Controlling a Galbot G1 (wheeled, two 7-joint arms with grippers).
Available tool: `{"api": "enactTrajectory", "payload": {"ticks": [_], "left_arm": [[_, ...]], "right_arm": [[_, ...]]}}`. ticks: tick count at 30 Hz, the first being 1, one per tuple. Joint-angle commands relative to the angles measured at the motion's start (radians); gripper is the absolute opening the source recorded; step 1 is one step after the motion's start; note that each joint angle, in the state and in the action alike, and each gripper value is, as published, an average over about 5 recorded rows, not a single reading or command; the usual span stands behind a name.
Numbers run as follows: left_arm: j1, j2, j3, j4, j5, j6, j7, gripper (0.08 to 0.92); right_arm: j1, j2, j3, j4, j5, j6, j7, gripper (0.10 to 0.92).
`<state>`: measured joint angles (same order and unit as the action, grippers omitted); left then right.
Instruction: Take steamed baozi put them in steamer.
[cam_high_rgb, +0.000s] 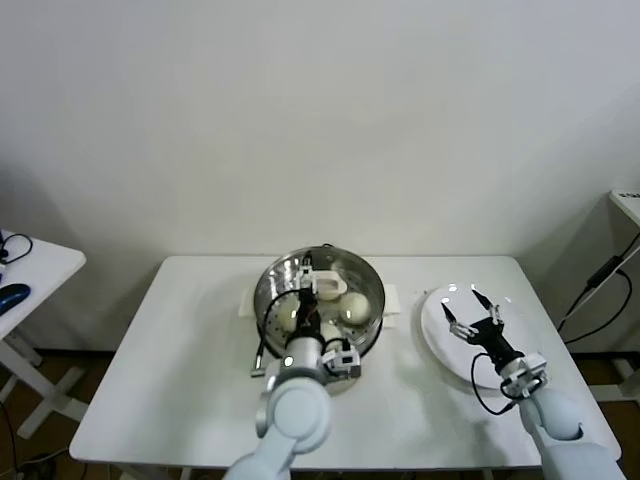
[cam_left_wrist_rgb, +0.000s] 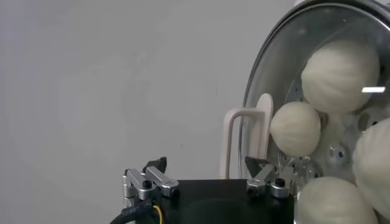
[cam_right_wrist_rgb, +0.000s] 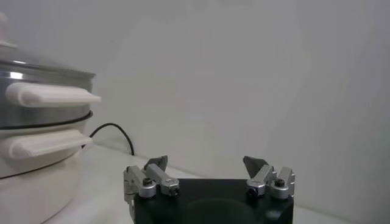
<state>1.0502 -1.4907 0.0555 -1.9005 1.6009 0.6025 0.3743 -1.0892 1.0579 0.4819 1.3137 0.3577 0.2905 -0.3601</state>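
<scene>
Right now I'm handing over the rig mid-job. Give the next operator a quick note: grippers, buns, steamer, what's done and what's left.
Left gripper: open, empty, over the steamer, fingers spread above the tray.
Right gripper: open, empty, hovering over the white plate on the right.
Baozi: four show in the left wrist view, all inside the steamer; the head view shows some, partly hidden by the left arm.
Plate: no buns visible on it.
Done: the loading looks complete.
Left: lift the left gripper clear of the steamer, draw both arms back.
</scene>
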Motion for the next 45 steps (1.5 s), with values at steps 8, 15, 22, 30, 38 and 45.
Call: {"api": "enactTrajectory", "payload": {"ticks": [8, 15, 22, 30, 38, 45], "left_arm": [[0.054, 0.043, -0.023, -0.111, -0.080, -0.028, 0.004, 0.823], [0.114, 0.087, -0.066, -0.172, -0.168, -0.049, 0.003, 0.823], [0.194, 0.130, -0.183, -0.251, -0.306, -0.091, -0.080, 0.823], [0.334, 0.184, -0.393, -0.319, -0.676, -0.237, -0.307, 0.823], [0.419, 0.147, -0.631, -0.267, -1.302, -0.526, -0.415, 0.823], [0.477, 0.104, -0.799, -0.159, -1.585, -0.681, -0.324, 0.823]], "right_arm": [[0.006, -0.001, -0.003, -0.007, -0.005, -0.001, -0.003, 0.823], [0.010, -0.005, -0.008, -0.001, -0.001, -0.011, -0.004, 0.823], [-0.005, -0.011, -0.004, 0.033, 0.002, -0.045, 0.002, 0.823], [-0.019, -0.009, 0.008, 0.047, 0.038, -0.025, 0.011, 0.823], [-0.075, -0.012, 0.015, 0.079, 0.063, 0.027, 0.061, 0.823], [-0.140, -0.031, 0.018, 0.116, 0.088, 0.051, 0.066, 0.823]]}}
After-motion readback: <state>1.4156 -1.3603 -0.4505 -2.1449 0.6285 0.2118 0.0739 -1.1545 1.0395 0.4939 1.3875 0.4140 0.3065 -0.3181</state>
